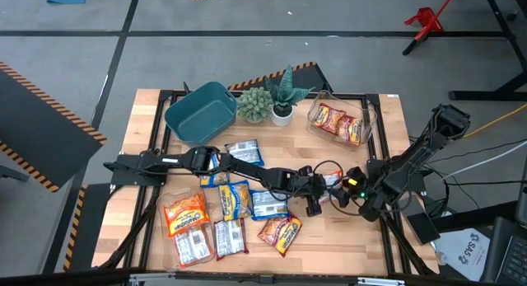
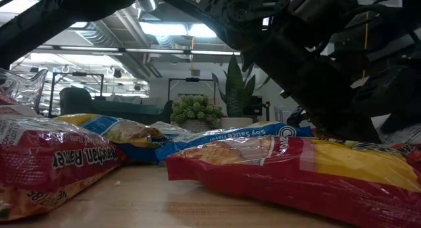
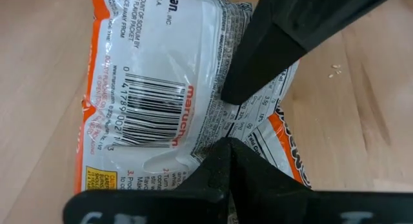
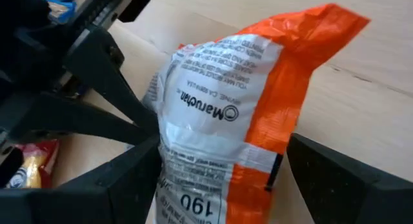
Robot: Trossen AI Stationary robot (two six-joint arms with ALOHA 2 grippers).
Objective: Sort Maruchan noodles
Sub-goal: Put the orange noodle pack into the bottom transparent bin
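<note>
From above, the left claw [image 1: 315,197] reaches far across the table [image 1: 387,121] and meets the right claw [image 1: 342,194] near the middle-right, with an orange packet [image 1: 331,180] between them. The other packets [image 1: 222,216] lie loose or in a clear tub behind the left claw, toward the near-left of the table, two more sit in another clear tub [image 1: 339,121] beyond the right claw, and a teal bin [image 1: 200,113] and two plants [image 1: 268,103] stand well off along the far edge. At table level the arms fill the upper right as dark shapes and the handover is hidden; a red packet [image 2: 289,165] lies in front. In the left wrist view the left claw [image 3: 227,124] is pinched together on the packet's [image 3: 155,88] white back panel, puckering the film by the barcode. In the right wrist view the right claw [image 4: 226,179] stands spread wide, one finger [image 4: 342,179] on each side of the packet [image 4: 219,114], seemingly not yet pressing it. The packet looks light, its wrapper thin, glossy and likely slippery, and the noodle block inside brittle, so a grip across the flat body, firm but not crushing, seems better than one on the crimped end. Bare wood lies just beyond the right claw, toward the far tub, giving room to carry; the table's right edge is close.
</note>
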